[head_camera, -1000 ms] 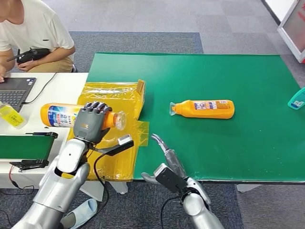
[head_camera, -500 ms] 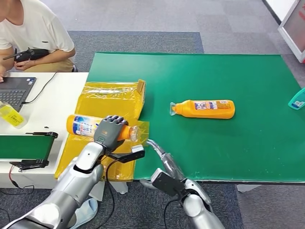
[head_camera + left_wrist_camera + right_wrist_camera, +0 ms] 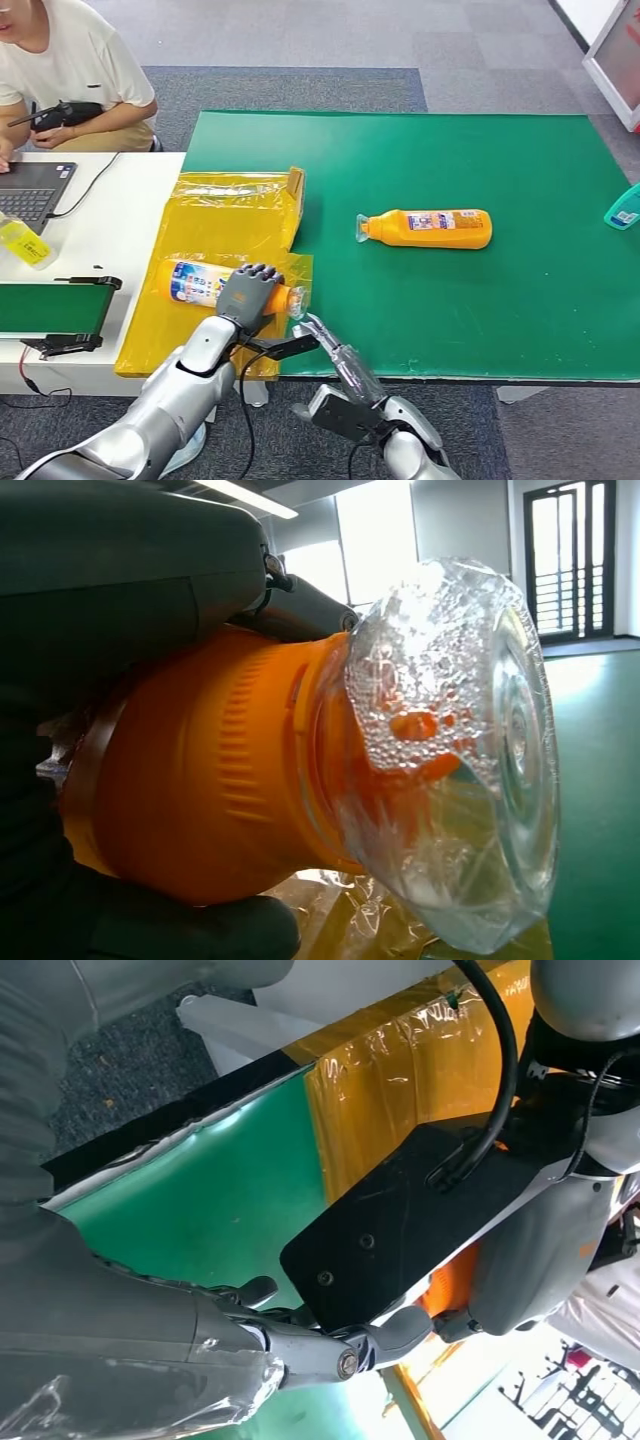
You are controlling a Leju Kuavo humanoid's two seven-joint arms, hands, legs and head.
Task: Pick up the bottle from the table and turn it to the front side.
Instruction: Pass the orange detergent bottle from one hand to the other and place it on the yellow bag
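My left hand [image 3: 250, 292] grips an orange bottle [image 3: 190, 282] with a blue-and-white label. The bottle lies sideways over the yellow film at the table's near left, its clear cap [image 3: 296, 298] pointing right. In the left wrist view the orange neck [image 3: 219, 770] and the clear cap [image 3: 453, 750] sit close up, with dark fingers [image 3: 151, 925] wrapped under them. My right hand [image 3: 336, 350] is at the front edge just right of the cap, fingers stretched out and holding nothing. A second orange bottle [image 3: 430, 228] lies on its side mid-table.
The green mat [image 3: 468, 320] covers the table. Yellow film over a flattened box [image 3: 226, 205] lies at its left end. A white desk [image 3: 124, 200] holds a laptop [image 3: 30, 192], and a person [image 3: 68, 60] sits behind it. A teal object [image 3: 625, 208] sits at the right edge.
My left hand has carried the bottle rightward and nearer to the front edge, down over the yellow film. My right hand has drawn back and left, closer to the cap.
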